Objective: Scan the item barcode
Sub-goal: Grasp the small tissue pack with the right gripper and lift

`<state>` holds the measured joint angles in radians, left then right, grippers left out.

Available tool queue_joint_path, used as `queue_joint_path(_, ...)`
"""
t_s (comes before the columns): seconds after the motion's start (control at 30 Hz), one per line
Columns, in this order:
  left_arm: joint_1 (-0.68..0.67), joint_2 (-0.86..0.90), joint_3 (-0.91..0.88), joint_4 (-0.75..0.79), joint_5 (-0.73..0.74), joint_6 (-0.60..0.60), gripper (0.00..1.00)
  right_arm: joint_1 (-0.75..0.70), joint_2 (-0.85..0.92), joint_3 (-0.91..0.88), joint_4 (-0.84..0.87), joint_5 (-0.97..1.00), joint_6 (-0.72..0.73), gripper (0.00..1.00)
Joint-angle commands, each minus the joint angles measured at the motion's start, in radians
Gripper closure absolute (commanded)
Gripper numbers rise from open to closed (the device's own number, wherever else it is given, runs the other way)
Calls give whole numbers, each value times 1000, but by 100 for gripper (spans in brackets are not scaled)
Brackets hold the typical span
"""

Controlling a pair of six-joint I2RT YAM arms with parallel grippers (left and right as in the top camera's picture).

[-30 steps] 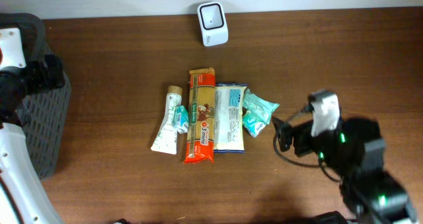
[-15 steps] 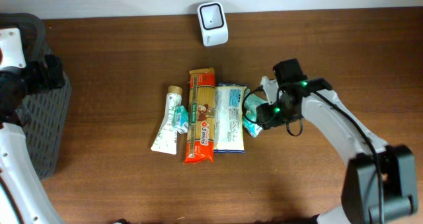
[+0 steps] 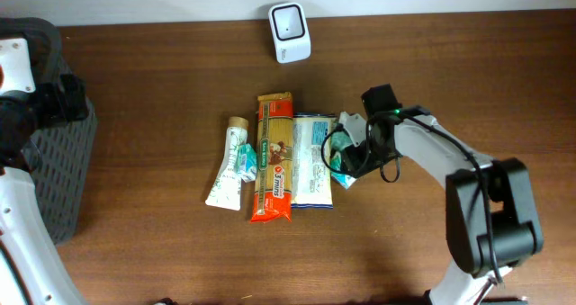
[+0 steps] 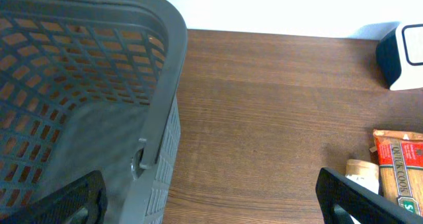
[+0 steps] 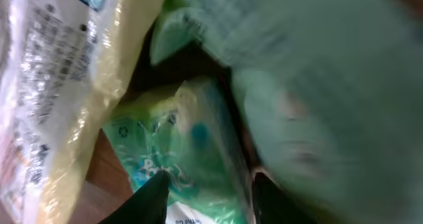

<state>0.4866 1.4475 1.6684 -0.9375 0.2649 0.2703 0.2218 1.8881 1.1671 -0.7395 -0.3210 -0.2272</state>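
Mostly blurred, right pincer astride green packet, grip unclear, left pincer wide apart, partly cropped

On my overhead feed, a grey mesh basket sits at the left edge of the brown wooden counter. Mid-counter lie a white tube with a beige cap, an orange spaghetti pack and a white-and-blue packet, side by side.
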Motion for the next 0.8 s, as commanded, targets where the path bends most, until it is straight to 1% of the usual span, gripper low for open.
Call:
queue_joint_path(0.0, 3, -4, 16, 1, 1, 16, 1, -6, 45, 11, -5, -56, -12, 69)
queue_joint_path(0.07, 3, -4, 16, 1, 1, 16, 1, -8, 47, 11, -9, -82, -12, 83)
queue_joint_path(0.1, 3, -4, 16, 1, 1, 16, 1, -15, 47, 11, -16, -106, -11, 93)
queue_joint_path(0.13, 3, -4, 16, 1, 1, 16, 1, -29, 47, 11, -32, -143, -12, 96)
queue_joint_path(0.27, 3, -4, 16, 1, 1, 16, 1, -107, 26, 30, -138, -286, -12, 96)
queue_joint_path(0.37, 3, -4, 16, 1, 1, 16, 1, -234, -42, 77, -260, -417, -12, 96)
queue_joint_path(0.47, 3, -4, 16, 1, 1, 16, 1, -345, -87, 84, -288, -647, -18, 96)
queue_joint_path(0.5, 3, -4, 16, 1, 1, 16, 1, -363, -88, 84, -306, -734, -50, 96)
queue_joint_path(0.6, 3, -4, 16, 1, 1, 16, 1, -345, -89, 84, -366, -916, -110, 96)
queue_joint_path(0.7, 3, -4, 16, 1, 1, 16, 1, -290, -89, 92, -364, -1112, -110, 96)
queue_joint_path(0.77, 3, -4, 16, 1, 1, 16, 1, -251, -89, 117, -365, -1205, -108, 96)
